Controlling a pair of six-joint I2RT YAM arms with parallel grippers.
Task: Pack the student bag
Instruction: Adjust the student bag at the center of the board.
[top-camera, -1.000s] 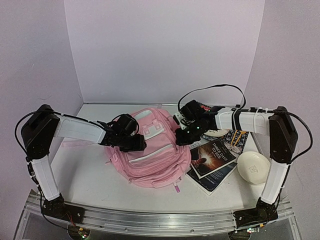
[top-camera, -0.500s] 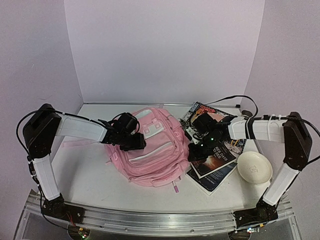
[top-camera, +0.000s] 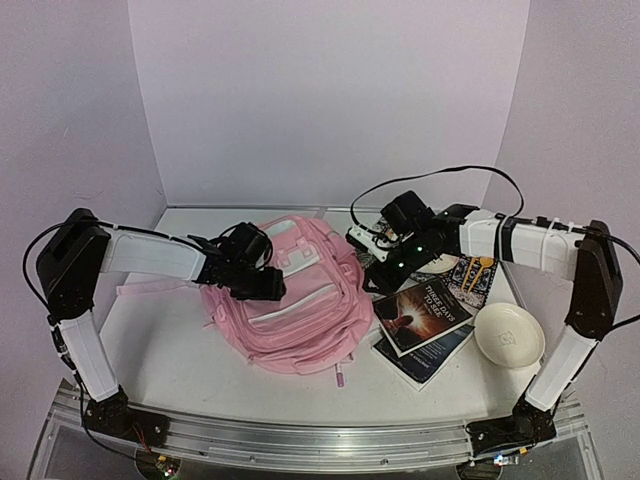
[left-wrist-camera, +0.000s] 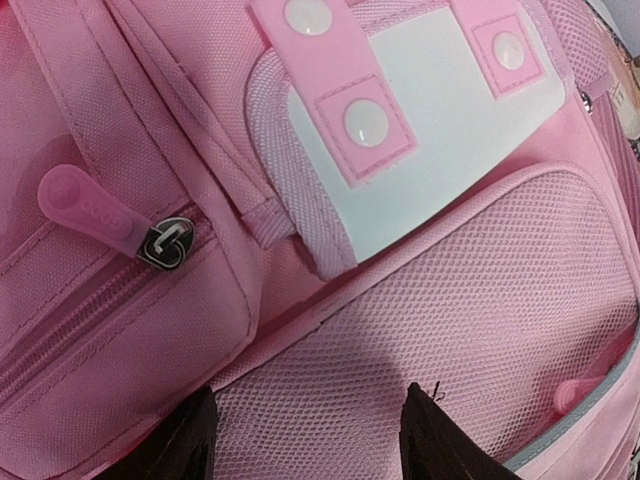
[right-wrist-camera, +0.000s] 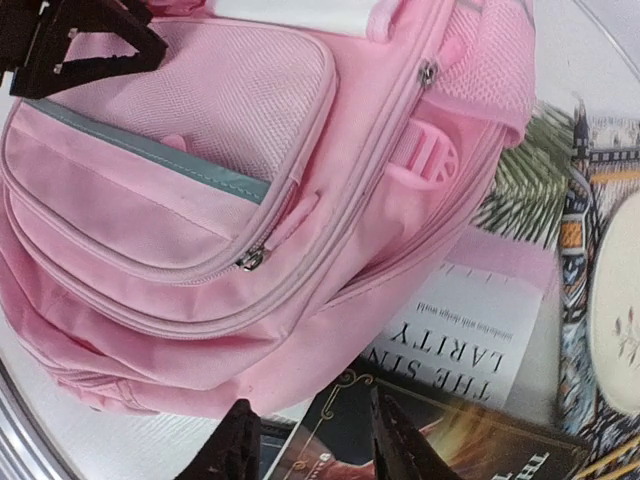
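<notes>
The left gripper (left-wrist-camera: 310, 442) hung over the student bag (top-camera: 300, 312), above its upper left part, with its two dark fingertips (left-wrist-camera: 190, 445) standing apart and nothing pinched between them. Whether the tips touched the fabric could not be told. The bag lay flat on the table (top-camera: 170, 345) between the two arms, front side up and top end toward the back wall. A pink strap (top-camera: 150, 288) trailed out from its left side. Under the left gripper's tips was the bag's mesh pocket (left-wrist-camera: 460, 320), and beyond the pocket a white patch (left-wrist-camera: 440, 130) with pink snap tabs. To the left of the patch, a pink zip pull (left-wrist-camera: 85, 205) rested on a closed zip.

The right gripper (right-wrist-camera: 315, 448) hovered just off the bag's right edge, its jaws parted and empty. Below it was the bag's side, with a pink buckle (right-wrist-camera: 425, 160) on it. A white-covered book (right-wrist-camera: 465, 330) lay just beside the bag on its right, one corner tucked under the bag's edge, and a dark-covered book (top-camera: 422, 312) lay over it. A patterned book (top-camera: 472, 275) sat farther right of the bag, toward the back. A white bowl (top-camera: 508, 336) stood upright on the table, right of the dark book and well apart from the bag.
</notes>
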